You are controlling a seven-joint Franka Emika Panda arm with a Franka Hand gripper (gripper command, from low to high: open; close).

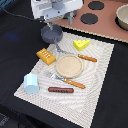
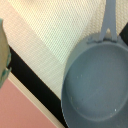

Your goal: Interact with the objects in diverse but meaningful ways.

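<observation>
The small dark grey pan (image 1: 51, 34) sits at the far edge of the cream mat (image 1: 95, 75), its long handle (image 1: 59, 48) pointing toward the mat's middle. My gripper (image 1: 50, 25) hangs just above the pan bowl; its fingers are spread open. In the wrist view the pan (image 2: 95, 82) is empty, its handle (image 2: 110, 17) runs off the picture, and a finger shows at the left edge. On the mat lie the yellow cheese wedge (image 1: 81, 44), orange ridged block (image 1: 46, 56), brown sausage (image 1: 60, 90) and light blue cup (image 1: 31, 83).
A round tan plate (image 1: 68, 65) lies mid-mat, with an orange-handled utensil (image 1: 87, 58) and an orange rod beside it. A pink toy stove (image 1: 107, 27) with black burners (image 1: 90, 19) and a pot (image 1: 122, 15) stands at the exterior view's far right. Black tabletop surrounds the mat.
</observation>
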